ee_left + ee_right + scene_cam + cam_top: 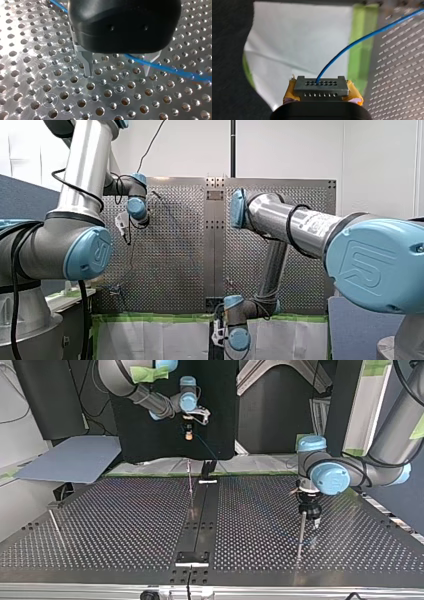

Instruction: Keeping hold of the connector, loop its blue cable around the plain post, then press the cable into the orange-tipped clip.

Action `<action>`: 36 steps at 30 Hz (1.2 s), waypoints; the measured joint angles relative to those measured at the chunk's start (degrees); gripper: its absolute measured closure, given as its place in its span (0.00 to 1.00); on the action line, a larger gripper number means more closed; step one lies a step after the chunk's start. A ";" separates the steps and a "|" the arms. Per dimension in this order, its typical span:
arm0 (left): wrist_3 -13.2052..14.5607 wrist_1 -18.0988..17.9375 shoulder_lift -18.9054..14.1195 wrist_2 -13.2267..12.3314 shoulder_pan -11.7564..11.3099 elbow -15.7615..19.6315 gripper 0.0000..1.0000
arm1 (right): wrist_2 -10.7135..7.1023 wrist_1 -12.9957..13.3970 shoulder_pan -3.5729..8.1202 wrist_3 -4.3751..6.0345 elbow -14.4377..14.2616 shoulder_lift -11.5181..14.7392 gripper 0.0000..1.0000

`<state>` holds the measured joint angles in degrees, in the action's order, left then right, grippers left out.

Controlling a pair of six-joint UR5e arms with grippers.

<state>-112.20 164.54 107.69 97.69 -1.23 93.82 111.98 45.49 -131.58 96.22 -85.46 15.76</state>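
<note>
Between its yellow pads (pixel 290 90), right gripper (pixel 322 93) clamps connector (pixel 321 85), blue cable (pixel 362 37) trailing out; left gripper (pixel 117 72) stands spread wide, gripping nothing, just above perforated table (pixel 50 95).

- Front view: even, bright room light on the white wall (pixel 290 150). The nearest arm joint (pixel 380 265) looms large and soft.
- Top view: the perforated table (pixel 100 520) has a mild sheen toward its near edge, and the backdrop (pixel 170 435) behind is dark.
- Left wrist view: hard glare rings the table's holes on one side. The blue cable (pixel 175 71) looks smeared, perhaps from motion.
- Right wrist view: the connector (pixel 321 86) is crisp. The white sheet (pixel 299 37) beyond is bright, and the dark mass (pixel 229 62) beside it is blurred.
</note>
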 joint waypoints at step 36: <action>-0.21 0.17 0.00 0.00 0.25 0.00 0.00 | 0.67 8.69 1.55 0.36 -16.45 6.91 1.00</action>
<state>-112.41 164.71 107.69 97.69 -0.97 93.82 112.65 54.18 -130.03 96.59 -101.91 22.66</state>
